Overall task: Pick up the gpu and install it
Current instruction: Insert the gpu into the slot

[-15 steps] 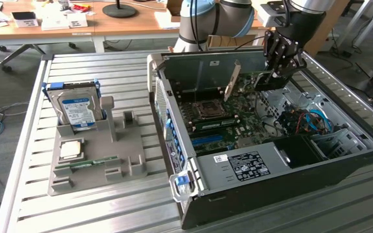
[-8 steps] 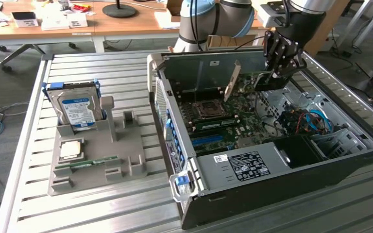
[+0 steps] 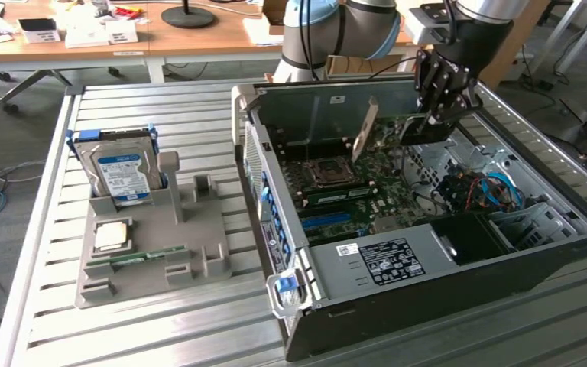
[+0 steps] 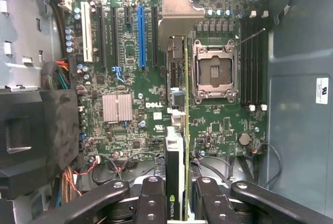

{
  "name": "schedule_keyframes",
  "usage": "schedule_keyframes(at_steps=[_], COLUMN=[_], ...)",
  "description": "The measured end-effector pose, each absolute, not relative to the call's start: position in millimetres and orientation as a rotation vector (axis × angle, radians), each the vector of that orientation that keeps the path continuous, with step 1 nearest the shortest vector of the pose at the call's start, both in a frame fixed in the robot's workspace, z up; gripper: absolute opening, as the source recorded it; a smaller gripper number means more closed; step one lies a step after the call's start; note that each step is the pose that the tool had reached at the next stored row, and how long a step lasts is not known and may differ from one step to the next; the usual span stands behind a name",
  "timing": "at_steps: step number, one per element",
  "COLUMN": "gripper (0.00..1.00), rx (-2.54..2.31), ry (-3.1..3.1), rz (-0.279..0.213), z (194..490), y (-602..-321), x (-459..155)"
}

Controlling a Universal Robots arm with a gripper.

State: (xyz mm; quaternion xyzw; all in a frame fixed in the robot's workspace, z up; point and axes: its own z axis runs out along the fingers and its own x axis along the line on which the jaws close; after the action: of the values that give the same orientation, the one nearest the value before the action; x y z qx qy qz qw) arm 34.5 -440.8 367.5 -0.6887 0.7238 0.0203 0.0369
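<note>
Black graphics card (image 4: 175, 161) sat clamped edge-on in my gripper (image 4: 179, 203), straight ahead of it, near the blue slot (image 4: 141, 36), long axis parallel to that slot, silver bracket (image 4: 179, 10) end pointing away.

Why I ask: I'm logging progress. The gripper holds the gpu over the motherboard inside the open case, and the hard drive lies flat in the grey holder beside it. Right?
No. The hard drive stands upright in the grey holder, as the exterior view shows. The rest holds: the gripper holds the gpu over the motherboard inside the open case.
</note>
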Motion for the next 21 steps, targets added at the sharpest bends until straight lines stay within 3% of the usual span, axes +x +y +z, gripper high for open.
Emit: schedule_keyframes(at_steps=[21], gripper=[0.27], rx=[-2.114], ry=[2.222], rz=[0.062], z=[366], y=[-444], x=[12])
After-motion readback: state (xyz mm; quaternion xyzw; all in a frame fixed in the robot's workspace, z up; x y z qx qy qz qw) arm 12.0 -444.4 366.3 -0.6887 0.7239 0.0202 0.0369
